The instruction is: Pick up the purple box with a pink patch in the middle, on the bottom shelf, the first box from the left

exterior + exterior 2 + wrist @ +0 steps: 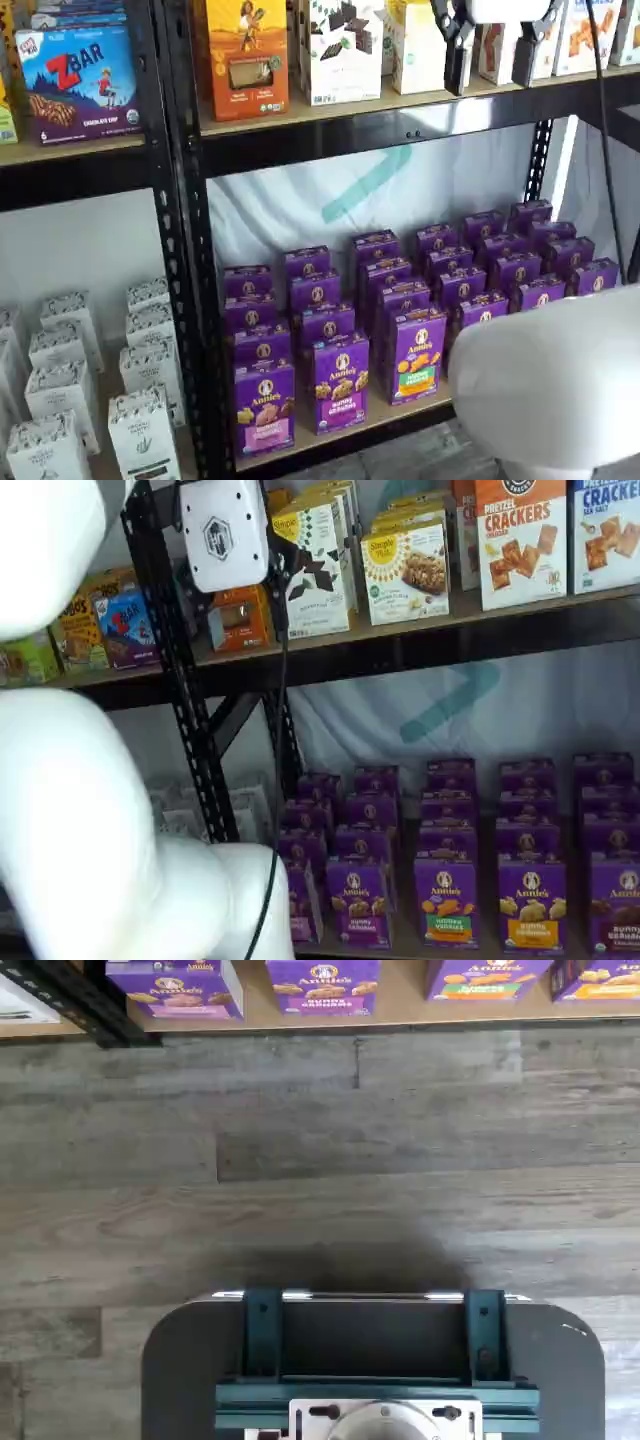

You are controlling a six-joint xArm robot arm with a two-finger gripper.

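The purple box [264,405] with a pink patch stands at the front left end of the bottom shelf [330,443], heading a row of like cartons. The wrist view shows the purple box [180,985] across a stretch of floor, on the tan board of the bottom shelf [400,1015]. The robot's white arm partly hides the purple box [300,900] in a shelf view. My gripper [490,55] hangs high, level with the upper shelf and far above the box. A plain gap shows between its black fingers, and nothing is in them. My gripper [232,590] shows as a white body.
Several rows of other purple cartons [418,352] fill the shelf beside the target. A black perforated upright [185,300] stands just left of it, with white cartons [140,435] beyond. The upper shelf [400,115] carries cracker boxes. The white arm [560,380] blocks the lower right. A teal-bracketed mount [372,1360] sits over grey wood floor.
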